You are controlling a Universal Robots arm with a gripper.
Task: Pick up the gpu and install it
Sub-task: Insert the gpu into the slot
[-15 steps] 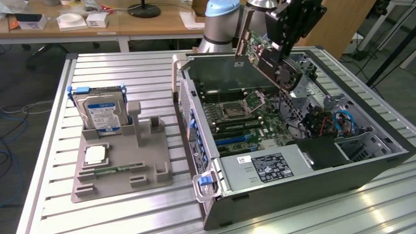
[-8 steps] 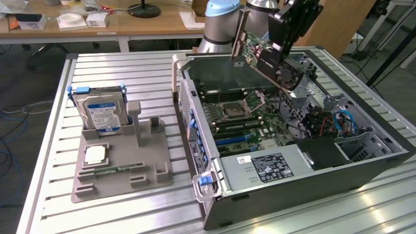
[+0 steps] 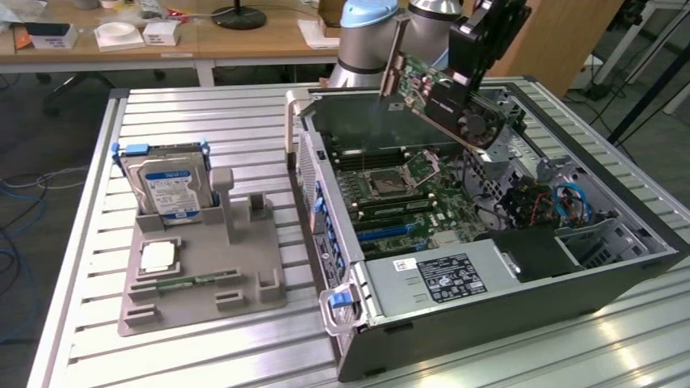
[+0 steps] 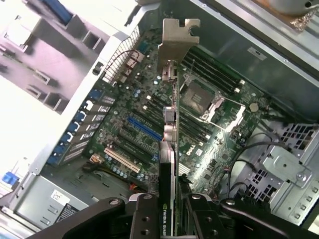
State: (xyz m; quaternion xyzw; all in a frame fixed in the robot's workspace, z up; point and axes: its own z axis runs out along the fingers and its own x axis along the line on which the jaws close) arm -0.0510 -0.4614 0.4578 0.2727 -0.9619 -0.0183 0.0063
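Gpu [image 3: 434, 82] clamped in jaws, tilted above motherboard [image 3: 405, 198].

The computer case [image 3: 485, 331] lies open on top, so the motherboard [image 3: 405, 198] can be reached from above. The gpu [image 3: 437, 85] hangs tilted over its far end, pinched in the gripper [image 4: 172, 199]. Case walls hem the board in. The power supply [image 3: 448, 279] blocks the near end, and cables [image 3: 561, 202] crowd the exterior view's right. On the exterior view's left, bare slatted table [image 3: 258, 137] runs between the case and a grey fixture [image 3: 205, 275] where a hard drive [image 3: 167, 190] stands upright.
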